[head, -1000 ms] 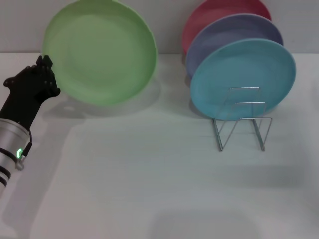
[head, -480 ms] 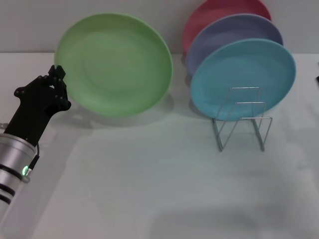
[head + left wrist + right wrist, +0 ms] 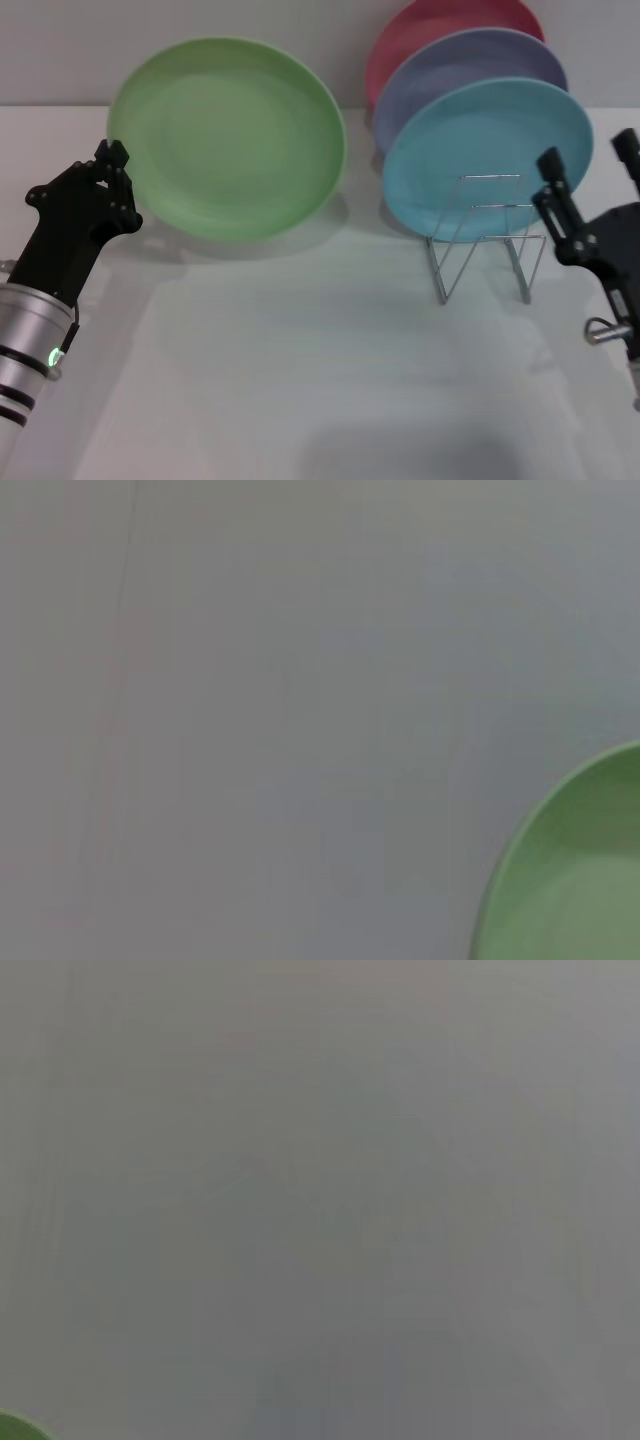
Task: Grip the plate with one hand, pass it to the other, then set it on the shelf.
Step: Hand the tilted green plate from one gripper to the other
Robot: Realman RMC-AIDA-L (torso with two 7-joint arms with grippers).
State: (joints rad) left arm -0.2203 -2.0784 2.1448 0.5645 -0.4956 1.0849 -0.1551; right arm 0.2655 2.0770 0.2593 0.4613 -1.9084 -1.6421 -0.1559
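The light-green plate [image 3: 230,135] is held up on edge above the white table, its face toward me. My left gripper [image 3: 113,160] is shut on the plate's left rim. Part of the plate's rim also shows in the left wrist view [image 3: 580,880], and a green sliver shows in the right wrist view [image 3: 14,1428]. My right gripper [image 3: 588,160] is open at the right, beside the silver wire shelf [image 3: 485,245], well apart from the light-green plate.
A turquoise plate [image 3: 490,150], a lavender plate [image 3: 460,65] and a pink plate [image 3: 420,30] stand on edge in the back of the shelf. The shelf's front loops hold nothing. A grey wall rises behind the white table [image 3: 300,350].
My left gripper has carried the light-green plate to the right and a little down. My right gripper has come into view from the right edge, fingers open.
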